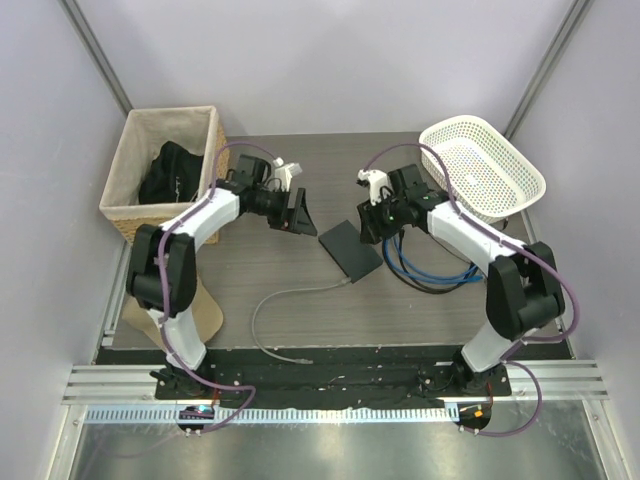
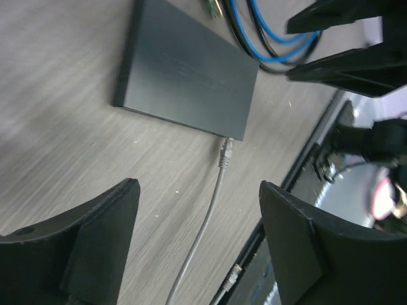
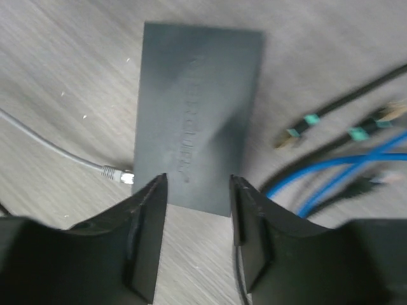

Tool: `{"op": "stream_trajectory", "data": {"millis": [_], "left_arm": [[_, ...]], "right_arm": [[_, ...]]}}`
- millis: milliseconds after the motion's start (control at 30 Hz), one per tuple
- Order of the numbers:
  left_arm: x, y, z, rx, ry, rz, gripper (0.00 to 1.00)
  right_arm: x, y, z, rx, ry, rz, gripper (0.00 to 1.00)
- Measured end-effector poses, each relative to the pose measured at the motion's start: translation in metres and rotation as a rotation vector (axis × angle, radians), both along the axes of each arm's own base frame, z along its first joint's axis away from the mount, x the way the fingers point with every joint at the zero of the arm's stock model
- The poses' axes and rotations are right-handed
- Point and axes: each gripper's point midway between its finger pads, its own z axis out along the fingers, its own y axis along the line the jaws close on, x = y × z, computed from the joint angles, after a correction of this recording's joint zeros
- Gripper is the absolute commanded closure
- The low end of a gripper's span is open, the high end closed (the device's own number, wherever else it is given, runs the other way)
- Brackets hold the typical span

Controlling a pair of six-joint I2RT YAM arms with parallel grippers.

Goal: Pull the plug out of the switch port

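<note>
Nearest the arm bases, on the black strip at the table's front edge, find the loose end of the grey cable (image 2: 203, 225), lying free. Trace that cable in a curve away from the bases to the plug (image 2: 225, 154), set against one long edge of the switch (image 1: 350, 250), close to a corner. Treat the switch port itself as hidden behind the plug body, not resolvable in any view. Note the switch lying flat at mid-table, between the two arms.

Just beyond it and to the left, see the left gripper (image 2: 198, 187), held above the table, fingers spread wide, holding nothing. To the right, see the right gripper (image 3: 197, 181), poised over a short edge of the switch, fingers parted by less than the width of the box and gripping nothing. Not touching the switch.

Right of the switch, note blue cables (image 1: 425, 268) heaped loosely, apart from the plug.

At the far left, locate a wicker basket (image 1: 118, 218) containing a dark bundle (image 1: 168, 172). At the far right, locate a white mesh basket (image 1: 490, 180).
</note>
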Motion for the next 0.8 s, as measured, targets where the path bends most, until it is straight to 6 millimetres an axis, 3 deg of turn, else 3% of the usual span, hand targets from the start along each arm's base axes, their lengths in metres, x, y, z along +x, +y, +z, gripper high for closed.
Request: {"op": "stream_trajectory", "data": {"millis": [167,333,500,567,800], "left_arm": [[-0.017,-0.021,-0.044,-0.043,0.135,-0.091,0.26],[-0.063,-0.045,-0.076,-0.043,0.235,-0.188,0.3],[-0.093,-0.062,-0.088,-0.055,0.275,-0.243,0.31],[-0.096,-0.062,-0.091,-0.057,0.283,-0.237,0.33],[-0.094,-0.079,-0.097,-0.11,0.346,-0.228,0.38]], "right_arm": [[-0.017,0.009,-0.041,0.039,0.172,-0.012,0.67],[-0.029,0.011,-0.058,0.047,0.252,-0.032,0.73],[-0.042,0.008,-0.071,0.049,0.307,-0.056,0.78],[-0.049,0.009,-0.077,0.067,0.344,-0.07,0.79],[-0.046,0.017,-0.078,0.12,0.367,-0.103,0.79]]}}
